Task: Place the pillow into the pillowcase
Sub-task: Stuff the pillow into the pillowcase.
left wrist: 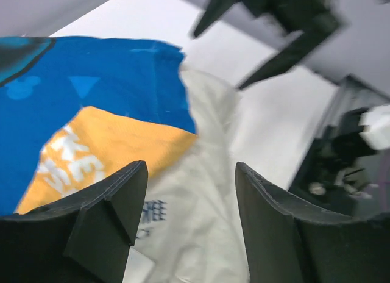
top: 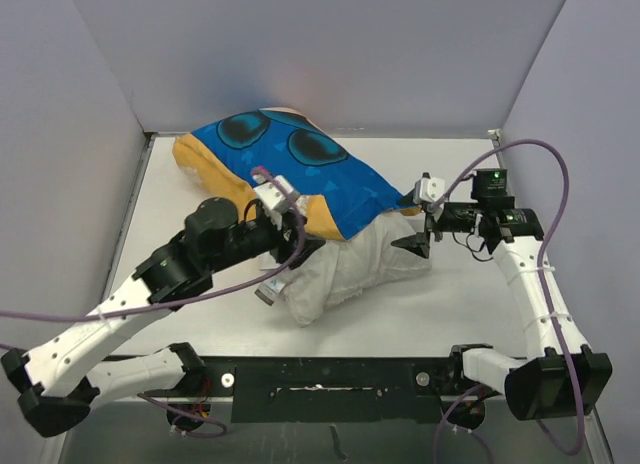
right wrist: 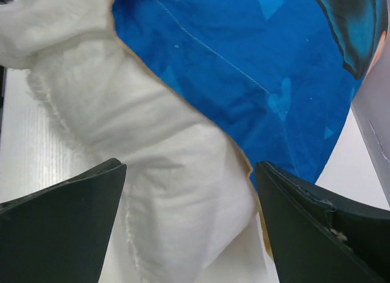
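Left gripper (left wrist: 190,173): spread, empty, nine o'clock of pillow (top: 350,269).
Right gripper (right wrist: 190,170): spread, empty, three o'clock.
Pillow: partly inside pillowcase (top: 300,169).
Pillowcase hem: needs regripping, pulling toward six o'clock.

White pillow (top: 345,269) (perhaps half) inside blue pillowcase (top: 300,174)

White block lettering on the mustard-yellow side of the pillowcase (left wrist: 116,149), just ahead of the left gripper (left wrist: 192,173), above the finger on the left of its wrist view. A "K" and an "E" come through; the rest blurs out and slips behind that finger. Right at that same fingertip there's small dark print on the pillow (left wrist: 207,149), a couple of short lines, too smeared to read.
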Motion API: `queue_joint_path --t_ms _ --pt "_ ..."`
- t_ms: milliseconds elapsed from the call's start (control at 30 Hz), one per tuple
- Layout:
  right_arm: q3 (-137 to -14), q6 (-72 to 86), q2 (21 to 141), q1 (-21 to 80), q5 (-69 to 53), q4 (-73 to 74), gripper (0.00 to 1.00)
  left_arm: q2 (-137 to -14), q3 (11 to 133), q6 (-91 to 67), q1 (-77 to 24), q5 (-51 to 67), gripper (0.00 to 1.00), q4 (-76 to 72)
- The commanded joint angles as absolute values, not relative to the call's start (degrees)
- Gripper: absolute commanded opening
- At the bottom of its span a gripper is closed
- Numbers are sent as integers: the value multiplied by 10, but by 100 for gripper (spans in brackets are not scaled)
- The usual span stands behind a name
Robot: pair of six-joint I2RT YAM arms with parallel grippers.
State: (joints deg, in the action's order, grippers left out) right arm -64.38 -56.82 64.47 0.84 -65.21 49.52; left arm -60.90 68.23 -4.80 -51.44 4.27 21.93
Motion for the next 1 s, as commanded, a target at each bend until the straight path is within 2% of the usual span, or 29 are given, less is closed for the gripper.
queue_joint_path --t_ms 0,167,367,433,567,633,667,833,867,933,967 --pt "-676 -422 707 49 -543 307 87 -521 601 -214 -520 140 53 94" --pt "-714 -379 768 66 -510 269 77 -489 508 -257 -576 115 48 35" --pt "-734 -385 807 74 -501 277 66 -569 457 -188 -695 10 48 -83" --pt "-740 -374 811 75 -523 273 56 -617 435 -141 -700 -2 49 -175" --pt "-749 -360 812 96 -574 279 18 -713 423 -11 -698 -20 49 -318" --pt "-750 -356 813 109 -586 285 5 -760 429 51 -696 -27 49 -375" --pt "-747 -354 814 113 -590 286 0 -783 435 81 -694 -27 49 -396" --pt "-754 -372 803 127 -638 345 0 -884 490 169 -677 -105 52 -421" --pt "-762 -392 796 129 -656 377 0 -897 500 162 -666 -132 49 -414" --pt "-780 -474 776 133 -698 492 0 -913 505 132 -639 -189 16 -416" --pt "-790 -525 761 135 -719 550 0 -915 501 111 -624 -219 10 -425"
